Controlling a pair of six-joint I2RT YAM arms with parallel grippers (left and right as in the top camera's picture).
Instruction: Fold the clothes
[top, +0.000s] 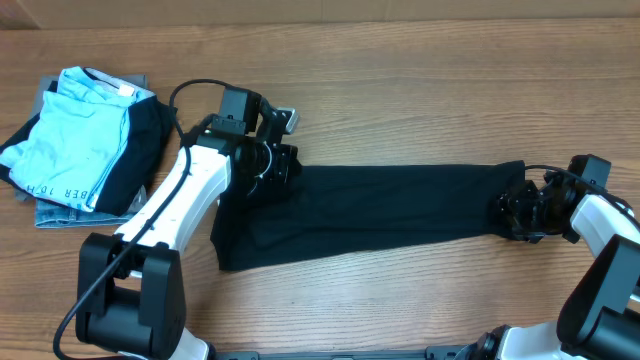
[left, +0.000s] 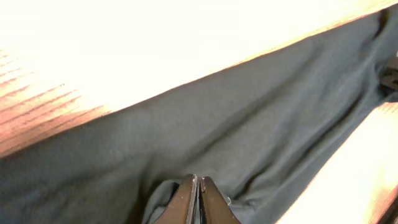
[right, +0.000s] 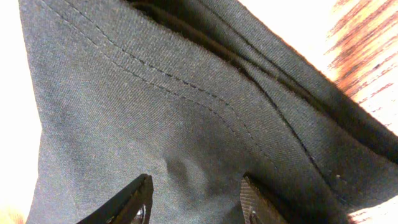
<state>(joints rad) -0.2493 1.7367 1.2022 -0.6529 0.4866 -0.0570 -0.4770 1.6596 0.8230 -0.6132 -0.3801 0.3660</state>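
T-shirt (top: 380, 210) stretched in a long black band between two grippers on the wooden table (top: 400, 80).

Its left end sits at the left gripper (top: 283, 165), whose jaws are pressed tightly together, empty, above the thin cloth, with folds running away from the tips in the left wrist view. Its right end narrows at the right gripper (top: 515, 212), where the jaws stand partway apart over the stitched hem and a small pucker of fabric rises between the tips. A light blue folded garment (top: 75, 130) lies on a denim-like piece (top: 60, 212) at the far left, apart from the shirt.
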